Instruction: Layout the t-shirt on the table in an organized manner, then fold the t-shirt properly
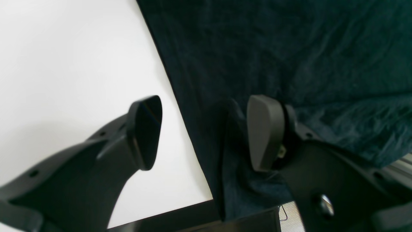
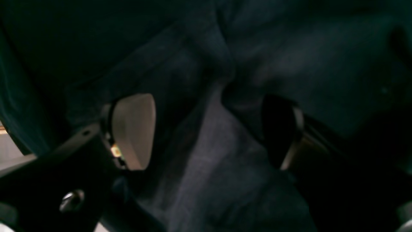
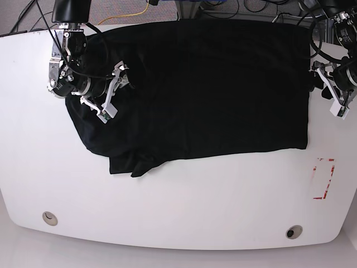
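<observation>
white table (image 3: 178,218), black t-shirt (image 3: 206,89) spread, rumpled corner, left hand (image 1: 202,132) and right hand (image 2: 209,132) open, empty

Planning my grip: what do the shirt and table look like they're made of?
Shirt: soft matte knit, probably cotton; it wrinkles and shows fine weave in the left wrist view. Table: hard glossy white, likely laminate or painted board; the surface looks smooth with rounded edges.
</observation>
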